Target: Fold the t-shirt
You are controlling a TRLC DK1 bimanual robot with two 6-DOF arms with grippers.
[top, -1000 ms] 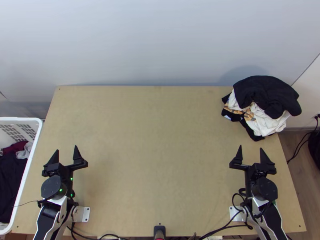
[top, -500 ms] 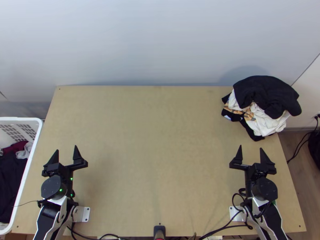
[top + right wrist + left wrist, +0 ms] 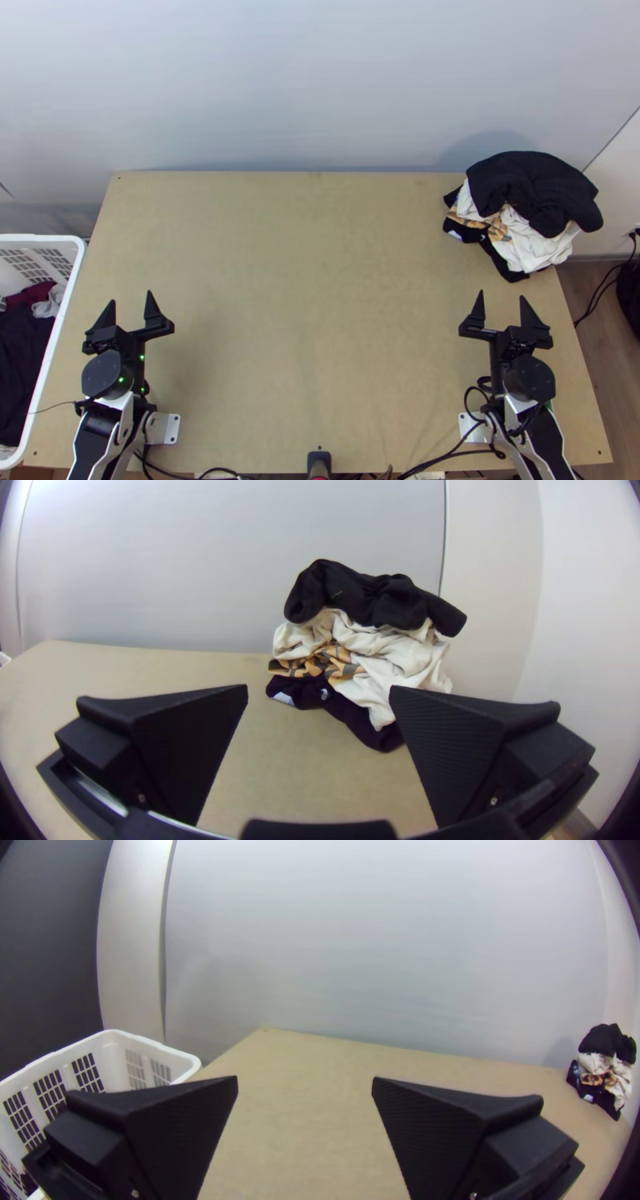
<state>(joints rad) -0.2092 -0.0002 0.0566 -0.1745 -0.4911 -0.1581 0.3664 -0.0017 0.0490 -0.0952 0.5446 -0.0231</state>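
Fingers of the left gripper (image 3: pixel 130 297) are standing wide apart & pointing at the far side; they're flat, black, wedge-shaped, w/ fine ridges lining the inner faces. Right gripper (image 3: pixel 502 295) is holding its matching pair wide open too, tips aiming up the light wooden table (image 3: pixel 320 280), smooth & matte.

Just beyond the right fingers, at the table's far right corner, a bunched pile of clothes is sitting: soft black cloth (image 3: pixel 528 188) is slumping in thick rounded folds on top, crumpled cream cloth (image 3: pixel 530 246) is bulging under it, w/ an orange & dark patterned patch (image 3: pixel 327 661) showing at its side, & dark cloth w/ a pale patch (image 3: pixel 347 713) is lying at the base. Can't tell which pc. is the t-shirt.

Left of the left fingers, a white plastic basket w/ slotted walls (image 3: pixel 66 308) is standing beside the table, holding dark fabric (image 3: pixel 20 360), a maroon pc. (image 3: pixel 30 294) & a light grey pc. (image 3: pixel 50 302), all rumpled. Beyond both pairs, a pale, smooth wall (image 3: pixel 320 80) is rising.
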